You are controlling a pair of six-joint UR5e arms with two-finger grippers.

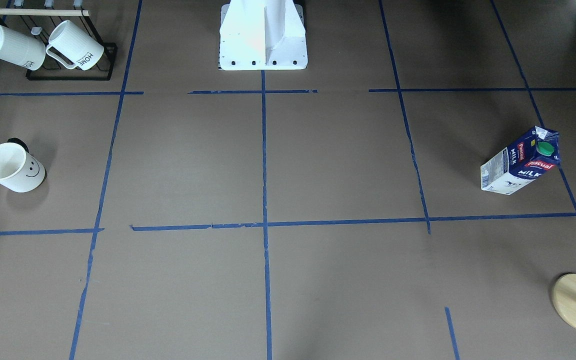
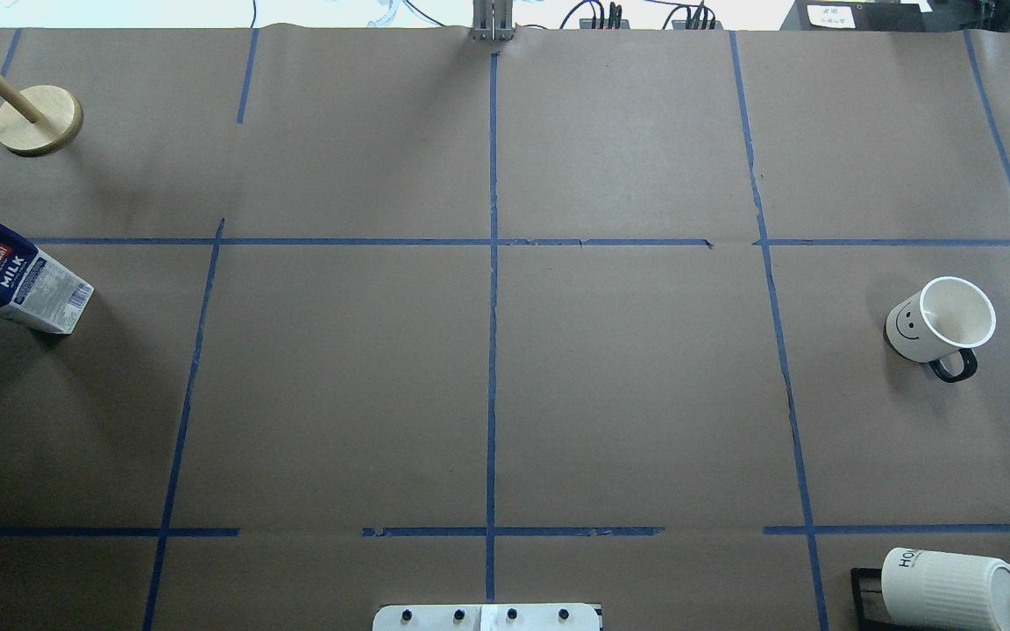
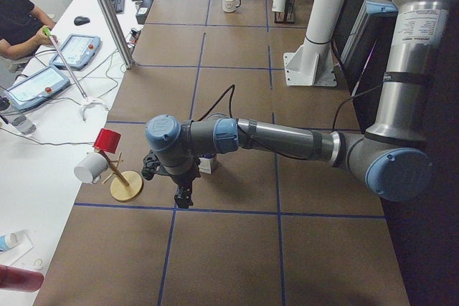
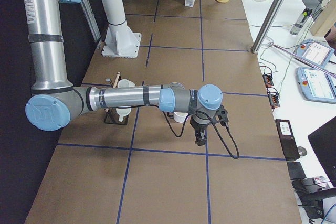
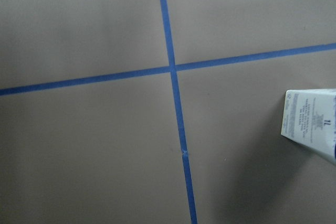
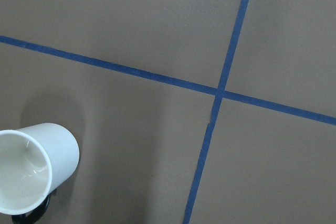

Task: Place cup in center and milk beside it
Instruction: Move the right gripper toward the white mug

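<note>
Starting with the cup: it sat upright and empty at roughly 3 o'clock from the center on the overhead view (12 pointing away from the robot), well apart from it, smiley facing 9 and the black handle poking out at about 5. The milk stood upright on the opposite side, around 9 o'clock, also well apart, right at the frame edge. So nothing was placed yet, and I'd call this the first step, reaching for the cup. The right gripper hung fingers-down just beside the cup in the right side view, and its wrist camera only caught the mug at 8 o'clock of its frame, so it wasn't lined up over it. The left gripper hovered near the milk the same way. Honestly I couldn't tell how wide either one was, since the fingers only showed in the side views. My take: slide the right gripper over the rim, pinch the wall away from the handle, lift straight and set it squarely on the crossing. Leave the 9 o'clock side free so the milk can land just beside it without bumping. The rack of ribbed mugs sat at 5 o'clock and the wooden stand at 10, both out of the way.
</note>
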